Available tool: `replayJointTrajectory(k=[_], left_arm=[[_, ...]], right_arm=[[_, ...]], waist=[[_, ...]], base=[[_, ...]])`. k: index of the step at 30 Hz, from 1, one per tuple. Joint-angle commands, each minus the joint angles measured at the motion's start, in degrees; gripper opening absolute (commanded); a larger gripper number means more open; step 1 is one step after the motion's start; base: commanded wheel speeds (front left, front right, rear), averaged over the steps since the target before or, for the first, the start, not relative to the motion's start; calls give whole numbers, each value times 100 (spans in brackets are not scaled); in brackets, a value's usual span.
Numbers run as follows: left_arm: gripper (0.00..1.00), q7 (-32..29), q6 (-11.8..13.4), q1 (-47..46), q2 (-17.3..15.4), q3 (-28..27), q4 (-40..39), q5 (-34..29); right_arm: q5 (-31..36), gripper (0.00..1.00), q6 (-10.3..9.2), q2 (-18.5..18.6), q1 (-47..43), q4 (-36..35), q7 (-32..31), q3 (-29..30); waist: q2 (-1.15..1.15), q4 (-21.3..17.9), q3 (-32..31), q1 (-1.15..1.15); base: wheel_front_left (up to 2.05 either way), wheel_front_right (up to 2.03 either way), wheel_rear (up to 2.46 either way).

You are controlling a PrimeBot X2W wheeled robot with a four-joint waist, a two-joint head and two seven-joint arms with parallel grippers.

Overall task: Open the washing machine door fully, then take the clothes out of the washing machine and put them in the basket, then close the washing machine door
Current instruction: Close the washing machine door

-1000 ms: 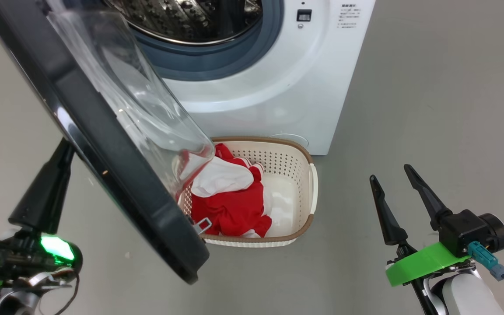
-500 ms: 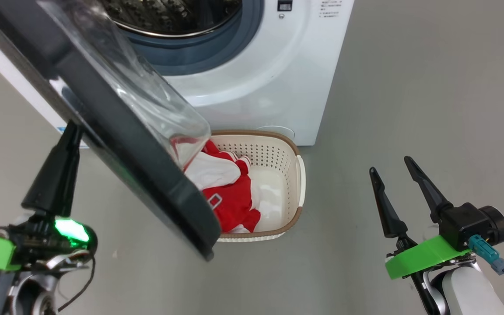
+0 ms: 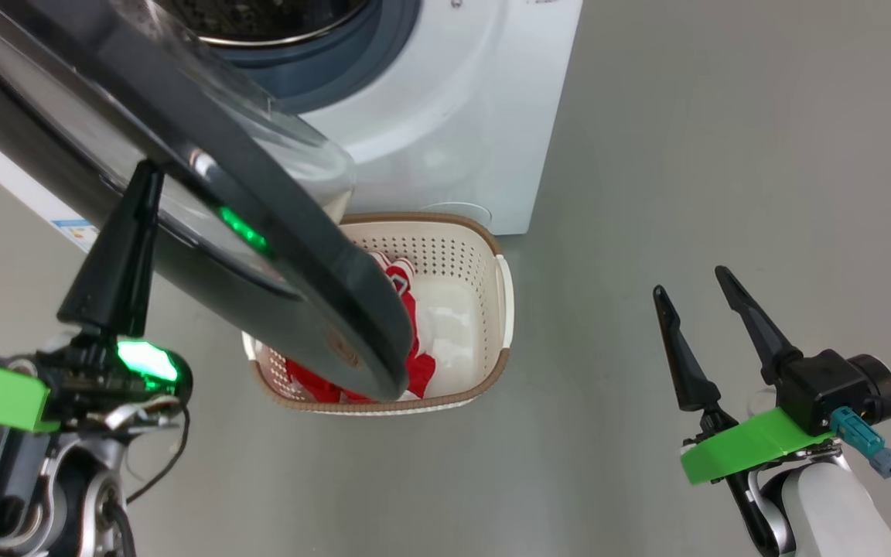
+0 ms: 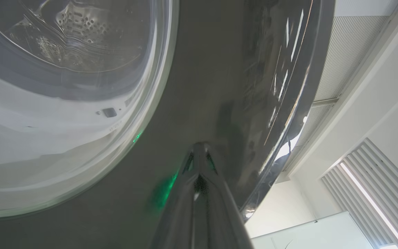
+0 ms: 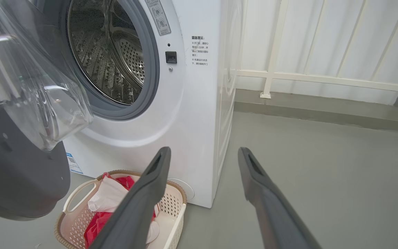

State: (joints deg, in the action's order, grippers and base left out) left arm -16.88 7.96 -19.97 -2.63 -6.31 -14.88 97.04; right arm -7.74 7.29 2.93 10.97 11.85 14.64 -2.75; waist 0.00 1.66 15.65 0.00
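The washing machine (image 3: 453, 116) stands open, its steel drum (image 5: 109, 52) bare inside. Its door (image 3: 298, 255), black-rimmed with a clear glass bowl (image 5: 40, 86), hangs half swung over the basket. My left gripper (image 3: 150, 172) is shut, and its tip (image 4: 200, 147) rests against the door's (image 4: 219, 69) glossy outer face. The cream basket (image 3: 503, 363) sits on the floor before the machine, holding red and white clothes (image 3: 418, 363), partly hidden by the door. My right gripper (image 3: 690, 282) hovers open and holds nothing, to the right of the basket (image 5: 174, 204).
Grey floor (image 3: 685, 155) stretches to the right of the machine and basket. A white railing (image 5: 323, 79) runs along the wall behind it. A small blue label (image 5: 72, 162) sits low on the machine's front.
The door has swung further across the basket, hiding more of the clothes, with my shut left gripper following its outer face. The head view has shifted too. My right gripper has stayed put.
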Motion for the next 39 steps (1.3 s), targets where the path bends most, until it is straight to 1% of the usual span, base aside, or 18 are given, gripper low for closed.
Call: replayJointTrajectory(k=[1, 17, 27, 39], left_arm=[[0, 25, -78, -222, -68, -102, -119, -2], [0, 438, -252, -1007, -44, 174, 439, -235], [0, 826, -348, -1584, -52, 334, 909, -631], [0, 1012, -464, -2298, -40, 480, 1416, -649]], right_arm=[[-78, 100, 20, -5, 169, -155, 36, -127], [-56, 100, 20, -5, 251, -216, 36, -88], [-68, 100, 20, -5, 320, -221, 36, -64], [-21, 100, 20, -5, 379, -237, 36, -60]], waist=[[0, -54, 57, 0], [0, -291, 306, 0], [0, -382, 493, 0], [0, -464, 706, 0]], base=[[0, 0, 0], [0, 0, 0], [0, 0, 0], [0, 0, 0]])
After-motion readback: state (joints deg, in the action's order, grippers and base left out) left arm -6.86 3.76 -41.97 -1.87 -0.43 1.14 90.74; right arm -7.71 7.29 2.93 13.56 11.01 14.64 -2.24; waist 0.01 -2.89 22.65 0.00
